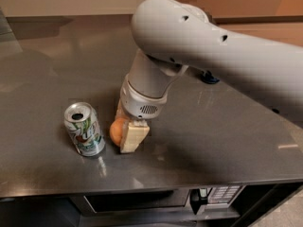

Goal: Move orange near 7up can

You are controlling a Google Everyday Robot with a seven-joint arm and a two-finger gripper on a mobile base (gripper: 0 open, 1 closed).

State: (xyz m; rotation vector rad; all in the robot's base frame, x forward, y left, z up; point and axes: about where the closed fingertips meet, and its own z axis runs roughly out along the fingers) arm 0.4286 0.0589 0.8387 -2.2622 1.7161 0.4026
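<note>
The orange (117, 132) is a small round fruit beside my gripper's cream fingers (132, 137), low at the dark counter's surface. My gripper (124, 132) hangs under the grey-white arm and is opening beside the orange. The 7up can (84, 128) stands upright just left of the orange, a narrow gap apart, its silver top open. The far side of the orange is hidden behind the fingers and wrist.
The dark grey counter (213, 141) runs across the view, its front edge near the bottom. A dark blue object (209, 77) peeks out behind the arm at the back right. A microwave (156, 200) sits below the counter edge.
</note>
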